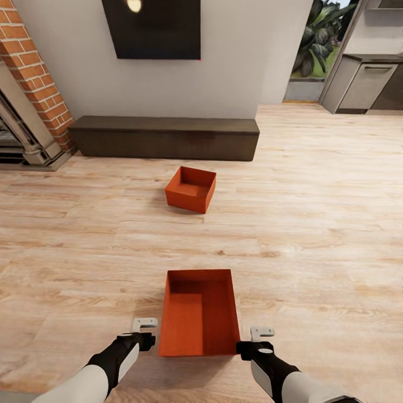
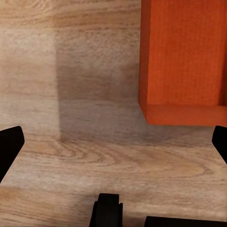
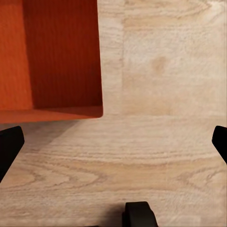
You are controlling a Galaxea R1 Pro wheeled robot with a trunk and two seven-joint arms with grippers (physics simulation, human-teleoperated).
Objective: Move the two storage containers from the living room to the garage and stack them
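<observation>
Starting stage only: both bins on living-room wood floor, none moved yet. Near bin (image 1: pixel 200 313) sits between your left gripper (image 1: pixel 145 324) and right gripper (image 1: pixel 262 333), jaws apart, untouched. Far bin (image 1: pixel 191 189) by bench (image 1: pixel 165 136). Garage haul, stacking all left.

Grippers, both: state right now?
Left gripper: open, empty, beside the near storage container.
Right gripper: open, empty, at its other side.
</observation>
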